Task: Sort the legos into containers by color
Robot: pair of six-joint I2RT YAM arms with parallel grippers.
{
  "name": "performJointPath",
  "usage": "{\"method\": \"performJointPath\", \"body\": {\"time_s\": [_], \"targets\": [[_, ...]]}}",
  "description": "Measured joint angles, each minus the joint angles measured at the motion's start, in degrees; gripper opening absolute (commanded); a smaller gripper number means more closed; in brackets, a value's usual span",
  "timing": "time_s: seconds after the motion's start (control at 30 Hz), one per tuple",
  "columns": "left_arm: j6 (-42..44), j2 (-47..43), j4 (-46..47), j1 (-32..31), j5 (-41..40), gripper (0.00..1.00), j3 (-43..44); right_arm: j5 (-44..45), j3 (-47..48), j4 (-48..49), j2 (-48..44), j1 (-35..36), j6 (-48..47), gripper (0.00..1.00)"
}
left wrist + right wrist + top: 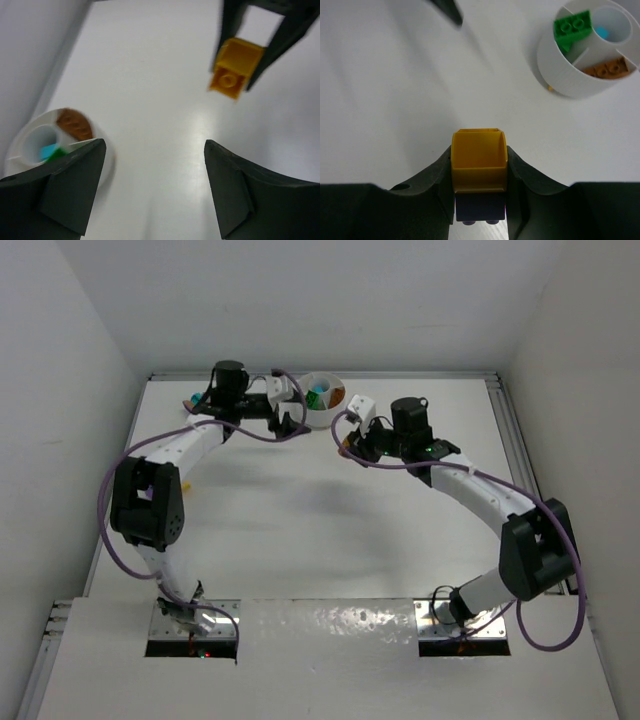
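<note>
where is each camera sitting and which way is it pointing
Top external: above and behind the arm bases, looking down on the table; left arm and right arm show whole, dish at the far edge.
Left wrist: on the left arm's wrist, looking past its open left gripper at the table, dish at left.
Right wrist: on the right arm's wrist, looking past the right gripper, shut on a yellow brick, toward the dish.
Shared: both wrist views show the dish and the yellow brick.

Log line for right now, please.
round white divided dish: green plastic brick, teal-blue plastic brick, orange plastic brick in separate sections | left end effector: open, empty | right end effector: shut on yellow plastic lego brick, outside dish
</note>
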Motion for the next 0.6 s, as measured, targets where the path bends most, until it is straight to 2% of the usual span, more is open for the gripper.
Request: {"method": "performJointPath", "body": {"time_s": [0.1,0.23,0.47,0.6], "targets": [[7.3,-1.86,-9.66,-2.69,3.52,0.8,-2.1,-1.2,1.73,0.13,1.62,2.32,-1.92,0.0],[10.67,-2.4,-14.1,-5.55,5.03,0.8,-6.01,-2.45,3.82,0.68,3.63,5.03,-3.61,0.0],[6.86,-3.1,-9.2,-7.65,4.81,0.76,-11.52,-4.48,4.52,1.92,4.2,6.82,-3.61,0.0],[5.62,-4.04,-6.67,-7.69,4.68,0.69,-11.74,-5.2,4.52,1.75,4.22,7.13,-3.65,0.0]]}}
